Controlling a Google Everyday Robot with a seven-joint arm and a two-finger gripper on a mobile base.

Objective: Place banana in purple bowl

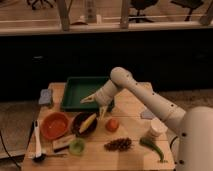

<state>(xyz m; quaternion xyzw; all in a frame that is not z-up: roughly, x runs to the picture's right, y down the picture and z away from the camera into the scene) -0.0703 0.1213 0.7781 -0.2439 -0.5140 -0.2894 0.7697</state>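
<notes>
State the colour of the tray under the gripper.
Green; the tray below the gripper shows best in camera view.

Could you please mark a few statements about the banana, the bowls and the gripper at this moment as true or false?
1. The banana lies in the purple bowl. True.
2. The gripper holds the banana. False: it hangs above and to the right of the bowl, over the front edge of the green tray, with nothing in it.
3. The orange bowl sits to the left of the purple bowl. True.
4. The round orange fruit rests inside the green tray. False: it sits on the table, right of the purple bowl.
5. The green cup stands behind the tray. False: it stands in front of the purple bowl.
</notes>
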